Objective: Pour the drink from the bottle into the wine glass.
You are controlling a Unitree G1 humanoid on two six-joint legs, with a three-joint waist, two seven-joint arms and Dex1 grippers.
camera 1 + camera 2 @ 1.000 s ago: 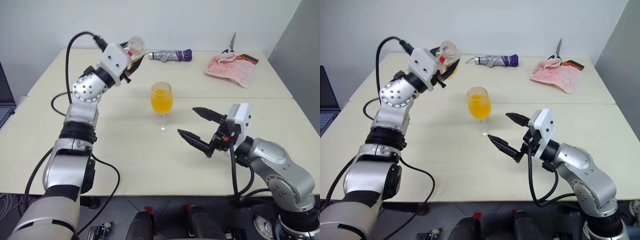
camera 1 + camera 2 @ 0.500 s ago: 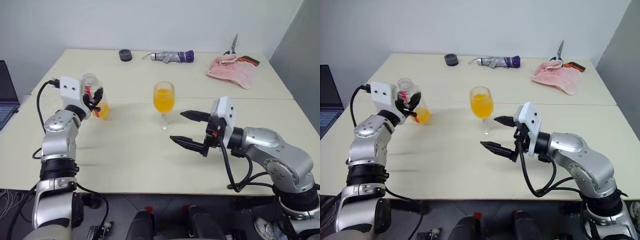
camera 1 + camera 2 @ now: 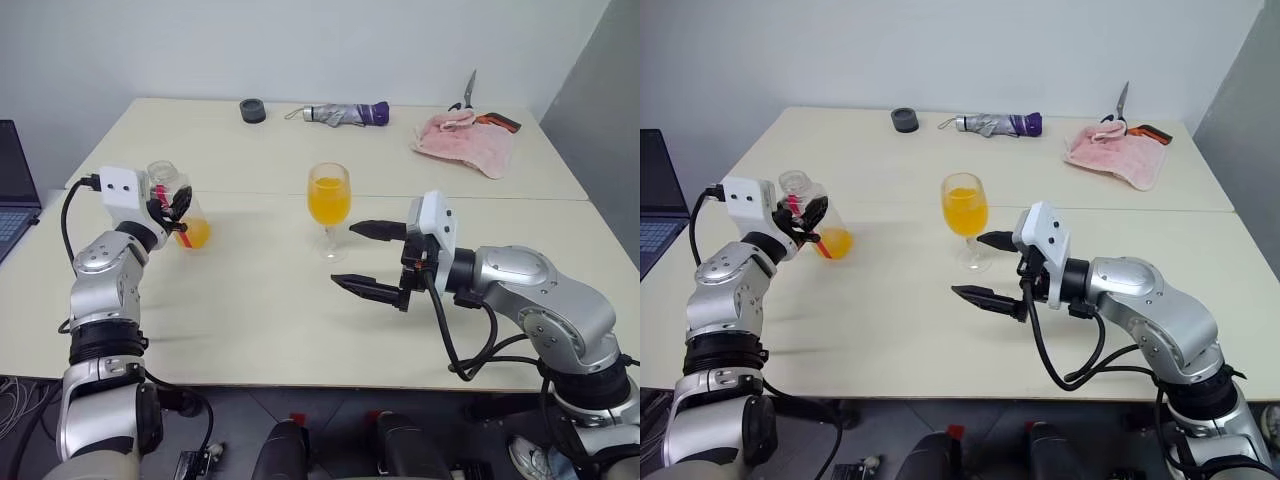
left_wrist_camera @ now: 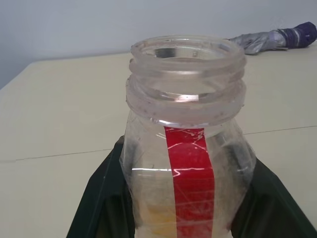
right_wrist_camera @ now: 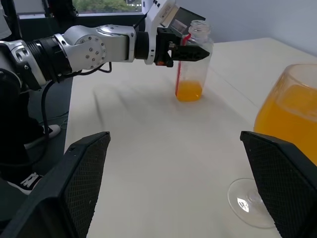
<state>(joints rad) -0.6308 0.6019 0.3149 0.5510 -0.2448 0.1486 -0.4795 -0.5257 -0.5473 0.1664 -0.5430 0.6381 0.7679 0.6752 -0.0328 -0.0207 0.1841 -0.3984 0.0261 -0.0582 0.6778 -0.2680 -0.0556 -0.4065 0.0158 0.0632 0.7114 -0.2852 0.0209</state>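
Nearest you, your right gripper hangs at centre right of the head view with its jaws spread wide and empty, one finger reaching close beside the stem of the wine glass. Keep it that way; the glass, at frame centre, already holds most of a bowl of the drink, and a nudge to the foot would spill it.

At middle left, your left gripper is clamped on the bottle, which stands upright and uncapped, its base at or just above the table, with only a little orange left in the bottom. If you mean to put it down here, lower it straight, feel it seat flat, then release slowly and draw back level so the fingers don't tip it.

Far off, along the top of the frame, lie a dark cap, a folded umbrella and a pink cloth, well clear of your work.
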